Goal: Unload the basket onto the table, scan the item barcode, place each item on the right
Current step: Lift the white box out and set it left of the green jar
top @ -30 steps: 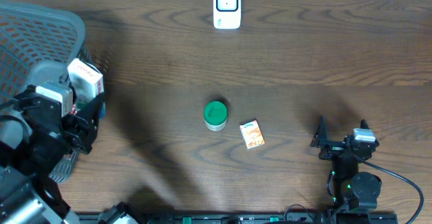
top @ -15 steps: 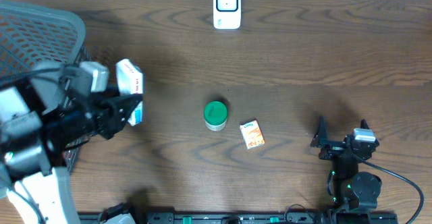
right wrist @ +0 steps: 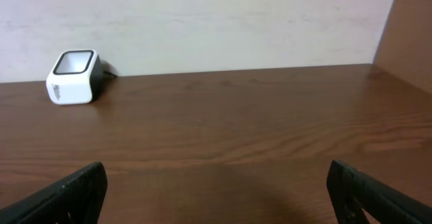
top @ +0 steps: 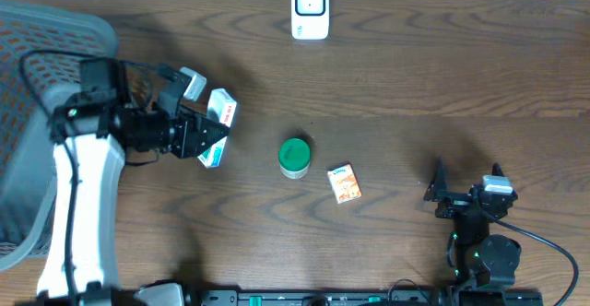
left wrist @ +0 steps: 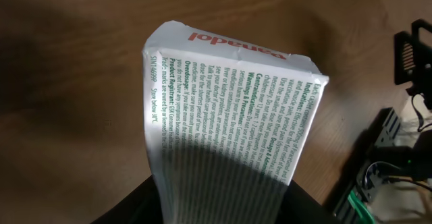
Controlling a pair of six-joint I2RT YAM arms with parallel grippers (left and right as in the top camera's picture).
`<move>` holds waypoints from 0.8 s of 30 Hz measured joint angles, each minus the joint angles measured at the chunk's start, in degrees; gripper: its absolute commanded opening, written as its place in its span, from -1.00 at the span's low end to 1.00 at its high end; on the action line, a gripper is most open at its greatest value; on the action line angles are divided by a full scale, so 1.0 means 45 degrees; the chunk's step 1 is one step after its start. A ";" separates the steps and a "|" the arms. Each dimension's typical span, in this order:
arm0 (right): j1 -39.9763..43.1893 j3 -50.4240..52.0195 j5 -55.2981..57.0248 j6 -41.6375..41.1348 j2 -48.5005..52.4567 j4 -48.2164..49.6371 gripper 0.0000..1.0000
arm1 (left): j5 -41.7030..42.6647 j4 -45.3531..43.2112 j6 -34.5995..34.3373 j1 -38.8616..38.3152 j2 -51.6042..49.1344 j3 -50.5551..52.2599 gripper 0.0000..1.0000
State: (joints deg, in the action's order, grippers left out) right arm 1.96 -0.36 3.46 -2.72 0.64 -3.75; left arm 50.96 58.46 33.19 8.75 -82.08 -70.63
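Note:
My left gripper [top: 198, 133] is shut on a white medicine box [top: 218, 123] with red lettering and green print, held above the table left of centre. In the left wrist view the white medicine box [left wrist: 229, 116] fills the frame, its printed side facing the camera, its lower end between the dark jaws. No barcode shows on that face. The white barcode scanner [top: 310, 9] stands at the table's far edge, also visible as the barcode scanner [right wrist: 73, 77] far left. My right gripper [top: 466, 184] rests open near the front right, nothing between its fingers.
A green-lidded jar [top: 294, 157] and a small orange box [top: 344, 182] sit mid-table. A grey mesh basket [top: 41, 43] stands at the left edge. Cables and a rail [top: 323, 297] run along the front edge.
My left arm has swung right, out from the basket toward the table's middle, carrying the medicine box. The right arm has not moved.

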 measured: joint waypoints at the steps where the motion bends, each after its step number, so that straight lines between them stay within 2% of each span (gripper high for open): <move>1: 0.0000 0.0000 0.0000 0.0000 0.0000 0.0000 0.99 | -0.0024 -0.0078 0.0000 -0.0034 -0.0262 0.0000 -0.11; 17: 0.0000 0.0000 0.0000 0.0000 0.0000 0.0005 0.99 | -0.0447 -0.1467 -0.0588 -0.0549 -0.3929 0.0000 -0.10; 21: 0.0000 0.0000 0.0000 0.0000 0.0000 0.0005 0.99 | -0.1161 -0.2555 -0.1564 -0.1321 -0.4595 0.0024 -0.10; 24: 0.0000 0.0000 0.0000 0.0000 0.0000 0.0000 0.99 | -0.2361 -0.3405 -0.2958 -0.1914 -0.4833 0.0146 -0.09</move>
State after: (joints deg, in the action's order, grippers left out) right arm 1.96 -0.36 3.46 -2.72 0.64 -3.75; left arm 40.34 43.13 19.88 0.14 -103.83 -69.97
